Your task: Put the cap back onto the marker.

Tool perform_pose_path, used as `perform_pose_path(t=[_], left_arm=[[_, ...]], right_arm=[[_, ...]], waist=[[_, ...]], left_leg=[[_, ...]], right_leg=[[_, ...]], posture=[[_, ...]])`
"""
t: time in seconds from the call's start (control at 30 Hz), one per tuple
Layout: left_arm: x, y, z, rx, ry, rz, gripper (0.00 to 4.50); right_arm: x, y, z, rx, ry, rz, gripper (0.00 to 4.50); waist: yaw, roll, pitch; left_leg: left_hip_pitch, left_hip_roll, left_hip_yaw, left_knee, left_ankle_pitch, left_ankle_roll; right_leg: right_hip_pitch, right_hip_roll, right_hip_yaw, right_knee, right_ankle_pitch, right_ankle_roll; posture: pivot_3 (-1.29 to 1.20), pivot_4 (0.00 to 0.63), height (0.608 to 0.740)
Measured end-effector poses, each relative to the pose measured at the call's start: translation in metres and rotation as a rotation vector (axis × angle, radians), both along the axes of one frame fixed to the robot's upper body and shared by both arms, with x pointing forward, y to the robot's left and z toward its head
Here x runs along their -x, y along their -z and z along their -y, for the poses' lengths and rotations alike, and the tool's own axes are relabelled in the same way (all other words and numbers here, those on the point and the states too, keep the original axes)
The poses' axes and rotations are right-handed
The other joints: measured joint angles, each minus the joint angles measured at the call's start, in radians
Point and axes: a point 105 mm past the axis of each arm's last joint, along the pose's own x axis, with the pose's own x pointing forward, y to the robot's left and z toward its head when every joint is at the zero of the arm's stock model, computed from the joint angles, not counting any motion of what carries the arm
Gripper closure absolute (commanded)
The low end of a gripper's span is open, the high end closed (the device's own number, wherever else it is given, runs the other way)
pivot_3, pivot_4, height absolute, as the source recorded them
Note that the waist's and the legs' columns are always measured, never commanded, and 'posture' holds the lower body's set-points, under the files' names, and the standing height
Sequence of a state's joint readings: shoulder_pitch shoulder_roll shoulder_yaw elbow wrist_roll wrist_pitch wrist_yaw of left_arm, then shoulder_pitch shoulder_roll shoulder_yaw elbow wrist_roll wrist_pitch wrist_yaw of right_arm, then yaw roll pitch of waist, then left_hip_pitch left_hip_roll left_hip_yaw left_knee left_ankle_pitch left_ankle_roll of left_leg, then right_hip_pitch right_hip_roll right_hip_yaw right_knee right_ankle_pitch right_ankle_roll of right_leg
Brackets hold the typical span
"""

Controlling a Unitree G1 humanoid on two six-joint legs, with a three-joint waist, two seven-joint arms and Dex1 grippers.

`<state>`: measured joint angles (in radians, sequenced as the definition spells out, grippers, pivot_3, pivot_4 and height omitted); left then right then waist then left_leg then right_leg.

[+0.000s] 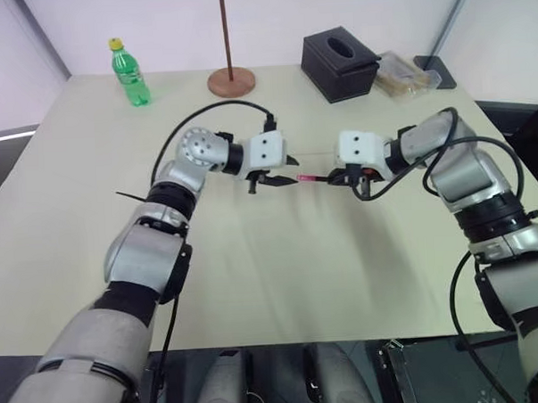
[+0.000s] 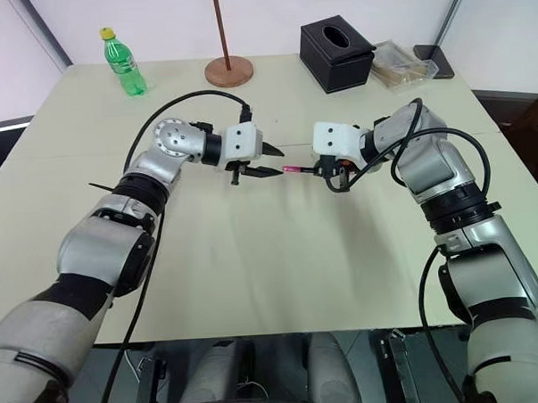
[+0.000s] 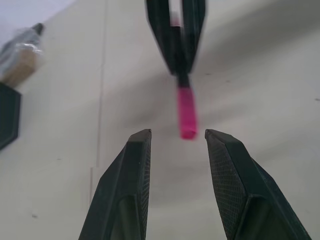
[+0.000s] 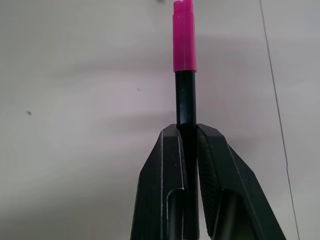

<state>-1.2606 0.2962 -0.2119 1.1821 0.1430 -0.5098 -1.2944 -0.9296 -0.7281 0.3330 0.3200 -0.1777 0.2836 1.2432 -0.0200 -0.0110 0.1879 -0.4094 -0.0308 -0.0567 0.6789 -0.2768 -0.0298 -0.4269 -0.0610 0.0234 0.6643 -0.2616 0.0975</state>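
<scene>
Right wrist view shows the right gripper (image 4: 189,131) clamped on the marker (image 4: 185,97), presenting its seated pink cap (image 4: 184,42) toward the left gripper (image 3: 177,137), whose fingers stand apart.

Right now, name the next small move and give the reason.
Probably draw the left gripper back a little. Its fingers stand open and apart from the cap, which already sits on the end of the marker; the right gripper holds the marker's black barrel above the table.
</scene>
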Motion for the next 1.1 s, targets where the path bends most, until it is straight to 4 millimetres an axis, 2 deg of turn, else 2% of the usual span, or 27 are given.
perform_pose_path(t=[0.13,0.27,0.33,0.53,0.67,0.73,0.93,1.03,1.1], left_arm=[[0.001,0.0,-0.025,-0.064,-0.013,-0.03,2.75],[0.002,0.019,-0.049,-0.069,-0.08,-0.09,2.75],[-0.001,0.023,-0.058,-0.01,-0.144,-0.113,2.75],[-0.015,0.003,-0.07,0.343,-0.426,-0.134,2.75],[-0.01,0.004,-0.069,0.497,-0.61,-0.266,2.75],[0.0,0.001,-0.068,0.528,-0.663,-0.308,2.75],[0.023,0.012,-0.073,0.534,-0.827,-0.409,2.75],[0.029,0.017,-0.077,0.54,-0.88,-0.436,2.69],[0.032,0.021,-0.079,0.538,-0.899,-0.443,2.69]], right_arm=[[-0.004,0.007,0.013,-0.026,0.106,0.002,4.5],[-0.005,0.003,0.04,-0.115,0.312,0.024,4.5],[0.0,0.001,0.054,-0.14,0.4,0.032,4.5],[0.036,0.001,0.097,-0.302,0.781,-0.015,4.5],[0.056,-0.016,0.099,-0.41,0.902,0.004,4.5],[0.064,-0.018,0.098,-0.443,0.932,0.012,4.5],[0.069,0.017,0.098,-0.458,1.024,-0.032,4.5],[0.066,0.026,0.103,-0.441,1.042,0.01,3.25],[0.064,0.03,0.109,-0.421,1.047,0.047,2.22]], waist=[[0.001,0.0,0.0],[0.007,0.0,0.0],[0.009,0.0,0.0],[0.008,0.0,0.0],[0.003,0.0,0.0],[0.003,0.0,0.0],[0.008,0.0,0.0],[0.009,0.0,0.0],[0.009,0.0,-0.001]], left_leg=[[0.0,0.0,0.0,0.0,0.0,0.0],[0.0,0.0,0.0,0.0,0.0,0.0],[-0.001,0.0,-0.001,0.002,0.0,0.0],[-0.002,0.003,-0.002,0.002,0.0,0.001],[-0.002,0.005,-0.002,0.003,-0.001,0.001],[-0.001,0.005,-0.002,0.003,-0.001,0.001],[0.0,0.004,-0.001,0.003,0.0,0.001],[0.0,0.004,-0.001,0.003,0.0,0.001],[0.0,0.004,-0.001,0.003,0.0,0.001]], right_leg=[[0.0,0.0,0.0,0.0,0.0,0.0],[0.0,-0.001,0.0,0.0,0.0,0.0],[0.0,-0.001,0.0,0.0,0.0,0.0],[0.0,-0.002,0.001,0.001,0.0,0.0],[0.0,0.0,0.001,0.002,0.0,0.0],[0.0,0.001,0.001,0.002,0.0,0.0],[0.001,0.0,0.002,0.002,0.0,0.0],[0.001,-0.001,0.002,0.002,0.0,0.0],[0.001,-0.001,0.001,0.001,0.0,0.0]], posture=[[0.0,0.15,0.74],[0.0,0.15,0.74],[0.0,0.15,0.74],[0.0,0.15,0.74],[0.0,0.15,0.74],[0.0,0.15,0.74],[0.0,0.15,0.74],[0.0,0.15,0.74],[0.0,0.15,0.74]])
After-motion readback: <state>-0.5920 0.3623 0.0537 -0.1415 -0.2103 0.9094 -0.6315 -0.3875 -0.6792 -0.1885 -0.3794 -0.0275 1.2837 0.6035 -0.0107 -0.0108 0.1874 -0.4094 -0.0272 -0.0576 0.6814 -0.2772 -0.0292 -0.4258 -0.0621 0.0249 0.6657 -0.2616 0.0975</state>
